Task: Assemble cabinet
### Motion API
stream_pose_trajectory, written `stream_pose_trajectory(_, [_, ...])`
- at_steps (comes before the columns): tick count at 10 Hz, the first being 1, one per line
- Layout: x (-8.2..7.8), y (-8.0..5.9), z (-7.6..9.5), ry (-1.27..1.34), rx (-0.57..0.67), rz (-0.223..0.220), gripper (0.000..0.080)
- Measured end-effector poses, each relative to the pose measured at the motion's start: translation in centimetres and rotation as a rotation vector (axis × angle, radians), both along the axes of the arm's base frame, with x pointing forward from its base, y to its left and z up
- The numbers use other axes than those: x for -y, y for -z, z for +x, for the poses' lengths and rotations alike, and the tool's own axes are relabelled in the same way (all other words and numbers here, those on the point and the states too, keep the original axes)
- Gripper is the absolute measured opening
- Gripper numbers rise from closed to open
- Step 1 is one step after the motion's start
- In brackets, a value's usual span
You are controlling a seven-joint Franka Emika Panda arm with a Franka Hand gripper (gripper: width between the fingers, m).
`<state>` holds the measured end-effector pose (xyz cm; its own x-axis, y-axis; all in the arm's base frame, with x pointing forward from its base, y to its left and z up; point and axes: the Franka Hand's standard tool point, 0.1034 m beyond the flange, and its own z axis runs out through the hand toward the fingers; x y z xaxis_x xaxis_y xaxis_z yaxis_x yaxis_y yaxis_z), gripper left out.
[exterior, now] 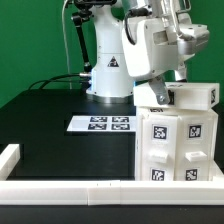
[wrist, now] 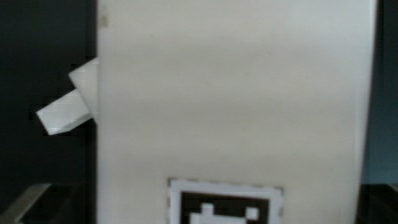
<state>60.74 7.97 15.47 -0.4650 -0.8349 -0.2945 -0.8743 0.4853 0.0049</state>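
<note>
The cabinet body (exterior: 175, 145) is a tall, boxy piece of smooth matte white plastic with stepped, square-edged faces. It stands on the black table (exterior: 45, 130) at the exterior view's right, touching the front rail. Square black-and-white fiducial tags (exterior: 160, 131) sit on its facing sides. A smaller white block (exterior: 192, 96), the same plain plastic, lies across its top and sticks out toward the exterior view's right.

In the wrist view the flat white top (wrist: 222, 100) of the smaller block fills most of the frame, with one tag (wrist: 228, 203) at its edge. A small slanted white piece (wrist: 68, 105) pokes out beside it (what it is cannot be told).

The gripper (exterior: 152, 88) hangs at the top of the cabinet body, at the block. Its fingers are partly hidden by the bulky white hand housing, and whether they are spread or pinching cannot be told.

The marker board (exterior: 100, 123) lies flat on the table, apart from the cabinet. The low white border rail (exterior: 70, 190) runs along the front and turns up at the exterior view's left. Behind are the arm's base (exterior: 108, 70), black cables (exterior: 72, 45) and a green backdrop (exterior: 30, 40).
</note>
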Motion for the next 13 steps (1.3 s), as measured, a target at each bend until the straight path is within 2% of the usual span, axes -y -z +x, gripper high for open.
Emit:
stream_pose_trajectory(1, [-0.3,-0.3,0.0,-0.022,0.01,0.0,0.0772])
stream_pose_trajectory(5, [-1.6,-2.9,0.1,-0.108,0.071,0.007,0.0798])
stream_pose_trajectory(7, [-1.6,-4.4,0.4,-0.135,0.11,0.002,0.0797])
stream_pose_trajectory(10, [-1.7,-4.1,0.2,-0.229,0.124,-0.019,0.0797])
stream_pose_trajectory(13, [-1.9,-3.8,0.5,-0.713,0.22,-0.109,0.0797])
